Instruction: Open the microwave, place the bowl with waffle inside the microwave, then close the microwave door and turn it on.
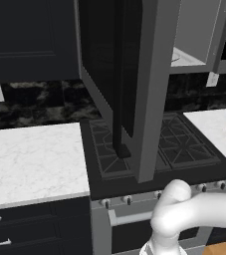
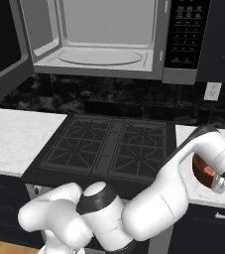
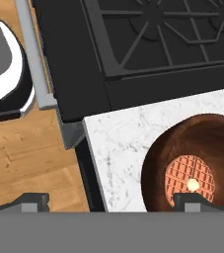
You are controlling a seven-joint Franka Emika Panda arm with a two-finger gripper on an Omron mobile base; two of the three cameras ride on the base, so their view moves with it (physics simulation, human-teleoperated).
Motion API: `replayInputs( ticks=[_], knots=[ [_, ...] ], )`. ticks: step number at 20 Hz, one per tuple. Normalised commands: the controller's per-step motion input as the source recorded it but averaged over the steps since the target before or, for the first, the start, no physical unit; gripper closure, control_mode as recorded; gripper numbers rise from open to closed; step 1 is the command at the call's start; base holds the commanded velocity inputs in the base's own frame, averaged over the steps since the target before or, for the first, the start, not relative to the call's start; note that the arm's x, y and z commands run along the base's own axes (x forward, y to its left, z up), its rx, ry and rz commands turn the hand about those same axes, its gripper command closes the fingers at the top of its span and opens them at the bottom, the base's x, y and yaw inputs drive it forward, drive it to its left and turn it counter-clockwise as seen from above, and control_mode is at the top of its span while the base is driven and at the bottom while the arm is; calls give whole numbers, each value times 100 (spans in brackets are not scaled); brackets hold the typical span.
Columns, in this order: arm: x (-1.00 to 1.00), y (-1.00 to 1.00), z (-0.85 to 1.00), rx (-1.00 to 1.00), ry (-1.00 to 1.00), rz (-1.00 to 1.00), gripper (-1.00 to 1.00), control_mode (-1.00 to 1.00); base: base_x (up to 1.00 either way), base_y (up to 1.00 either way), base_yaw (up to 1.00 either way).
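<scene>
A: While the large dark glass microwave door (image 1: 115, 69) edged in grey metal stands swung wide, where does it sit in the left base view?

B: It occupies 12 o'clock, edge-on, with its long dark bar handle (image 1: 117, 84) hanging over the black gas stove (image 1: 134, 149). To 9 o'clock lies the white marble counter (image 1: 32, 159).

A: State the appliance condition.

B: The wide grey-framed microwave (image 2: 109, 37) is open in the right base view at 12 o'clock; its pale grey interior holds a round turntable (image 2: 100, 57). The dark control panel (image 2: 183, 32) sits at 1 o'clock.

A: Locate the task items.

B: The round, deep reddish-brown wooden bowl (image 3: 197, 163) rests on the marble counter section (image 3: 121, 148) to the right of the stove, at 4 o'clock in the hand view. The small golden-orange grid-patterned waffle (image 3: 188, 180) lies flat inside it.

A: Report the pincer.

B: The two-finger gripper (image 3: 111, 201) is spread fully apart and holds nothing. One dark fingertip (image 3: 197, 200) shows over the bowl; the other (image 3: 27, 201) shows over the wooden floor (image 3: 29, 158).
</scene>
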Motion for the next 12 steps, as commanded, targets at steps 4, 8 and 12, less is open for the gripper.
replayInputs(
  ticks=[4,8,12],
  knots=[
    [15,0,-57,0,-1,3,-100,-100,0,0,0],
    [22,0,-44,-1,-11,0,-100,-100,0,0,0],
    [45,0,-31,0,-13,0,-100,-100,0,0,0]
  ],
)
